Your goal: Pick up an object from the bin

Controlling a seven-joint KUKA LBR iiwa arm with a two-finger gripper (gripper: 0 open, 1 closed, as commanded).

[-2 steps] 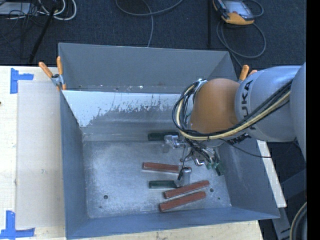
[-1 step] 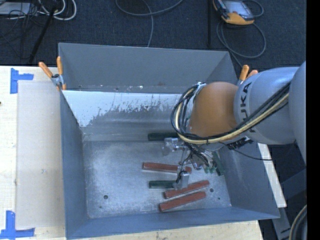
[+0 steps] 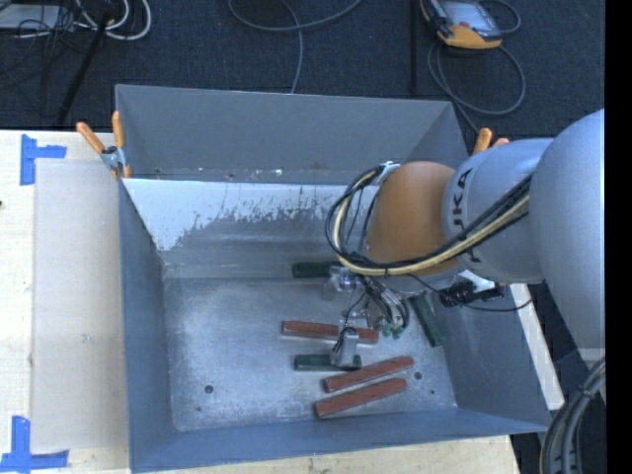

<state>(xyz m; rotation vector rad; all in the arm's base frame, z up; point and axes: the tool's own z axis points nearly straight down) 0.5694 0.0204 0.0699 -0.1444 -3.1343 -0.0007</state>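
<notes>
Just beneath gripper (image 3: 347,348), dark green stick (image 3: 312,362)

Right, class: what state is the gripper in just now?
Gripper: cannot be told; it is low over a brown stick and a dark green stick in the bin.

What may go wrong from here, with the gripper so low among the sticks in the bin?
1. The gripper sits between a brown stick and a dark green stick that lie close together; it might catch both, or push one aside.
2. Another brown stick lies right beside it; a lift could knock it.
3. The sticks lie flat on the bin floor, so a grip may slip off.
</notes>
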